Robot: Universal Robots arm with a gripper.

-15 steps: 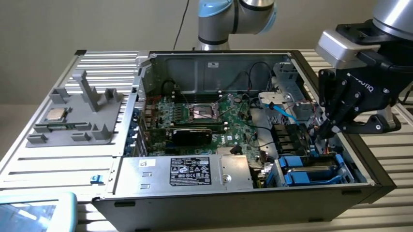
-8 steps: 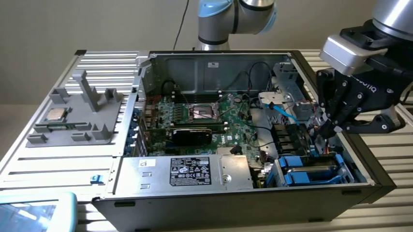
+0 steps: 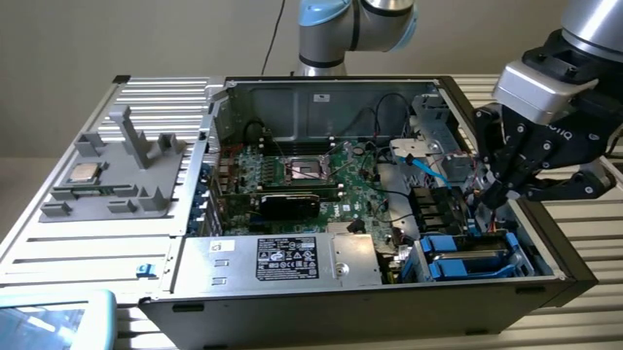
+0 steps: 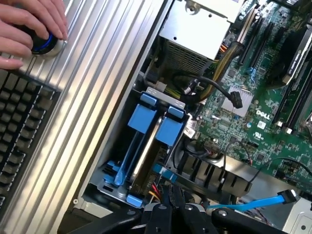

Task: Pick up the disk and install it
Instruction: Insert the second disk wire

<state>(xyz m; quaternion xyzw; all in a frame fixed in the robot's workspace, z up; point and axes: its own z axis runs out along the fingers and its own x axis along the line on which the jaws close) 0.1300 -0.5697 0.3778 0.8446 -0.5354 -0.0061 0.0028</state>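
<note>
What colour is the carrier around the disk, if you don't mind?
Bright blue carrier on the disk; clearest in the wrist view.

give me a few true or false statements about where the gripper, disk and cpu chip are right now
1. The gripper is shut. True.
2. The gripper hangs over the grey tray outside the case. False: it is at the blue drive bay, on the exterior view's right.
3. The disk sits edge-up in its blue carrier inside the bay. True.
4. The CPU chip lies in the motherboard socket. False: it rests on the grey tray.
5. A hand rests on a round knob beside a keyboard. True.
</note>
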